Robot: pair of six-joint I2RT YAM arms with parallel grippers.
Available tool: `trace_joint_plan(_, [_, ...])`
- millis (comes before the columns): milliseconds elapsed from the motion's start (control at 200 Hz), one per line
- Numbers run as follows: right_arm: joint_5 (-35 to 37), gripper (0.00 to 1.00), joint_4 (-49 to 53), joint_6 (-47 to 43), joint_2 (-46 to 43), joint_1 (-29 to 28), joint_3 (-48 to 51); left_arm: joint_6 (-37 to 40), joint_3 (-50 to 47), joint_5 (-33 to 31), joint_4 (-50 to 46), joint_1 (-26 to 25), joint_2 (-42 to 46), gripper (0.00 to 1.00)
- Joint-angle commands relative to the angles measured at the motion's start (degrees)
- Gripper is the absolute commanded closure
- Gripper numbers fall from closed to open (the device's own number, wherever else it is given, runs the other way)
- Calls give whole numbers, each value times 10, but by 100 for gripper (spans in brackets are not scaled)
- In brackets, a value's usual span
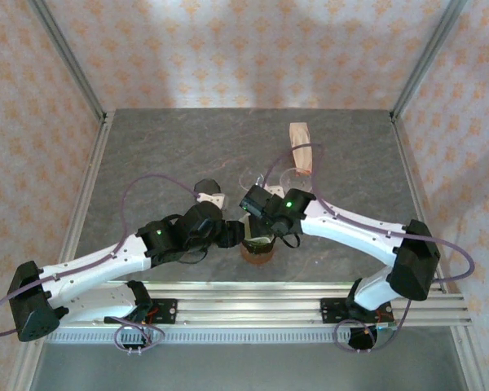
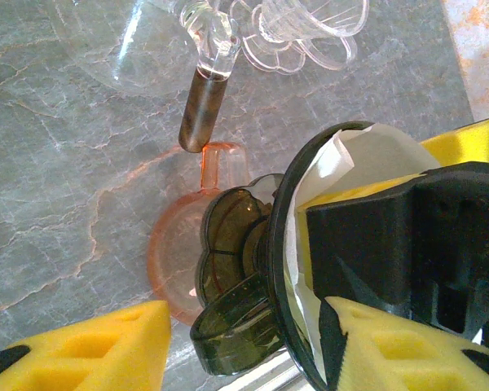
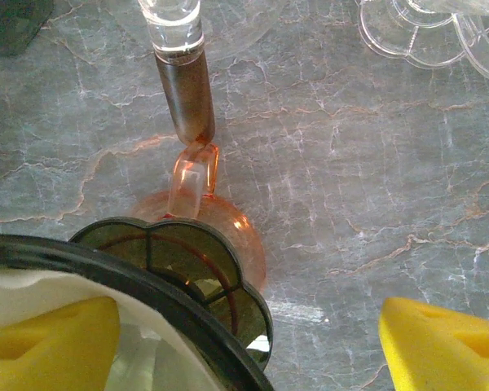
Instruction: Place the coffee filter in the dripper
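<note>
I see the smoky dark dripper [image 2: 236,269] upright, its scalloped foot resting on an orange plastic piece with a loop handle [image 2: 175,252], close to the table's near edge by the aluminium rail [image 1: 253,309]. The white coffee filter [image 2: 342,159] sits inside the dripper's cone, with its paper edge poking past the black rim. My right gripper [image 3: 248,326] has its jaws apart. One yellow pad [image 3: 49,342] is down inside the cone on the paper, and the other hangs over bare stone, well clear of the dripper. My left gripper [image 2: 244,326] straddles the dripper from the other side. One pad [image 2: 81,350] sits just beside the foot and the other is at the rim, but I cannot tell whether it is actually clamping. The room ahead is tight. A brown carafe handle [image 2: 202,110] almost touches the orange loop, and a clear glass dripper [image 2: 310,32] stands just beyond it. In the overhead view, a white part of the left wrist shows and a brown filter stack [image 1: 301,147] lies further back. The table [image 1: 147,155] is open to the far left and far right, out to the frame posts.
</note>
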State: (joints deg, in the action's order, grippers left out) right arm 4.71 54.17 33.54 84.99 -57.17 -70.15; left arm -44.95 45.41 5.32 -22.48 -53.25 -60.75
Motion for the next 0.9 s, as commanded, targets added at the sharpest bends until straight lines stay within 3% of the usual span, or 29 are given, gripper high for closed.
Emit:
trace_joint_plan(0, [10,17,19,-8,10,3,-13,2,-4,-6,8,-3,0,48])
trace_joint_plan(295, [11,17,-19,-8,2,3,19,1,-8,-3,16,-3,-7,48])
trace_joint_plan(896, [37,18,15,26,-94,-15,23,-2,-6,-1,17,-3,2,47])
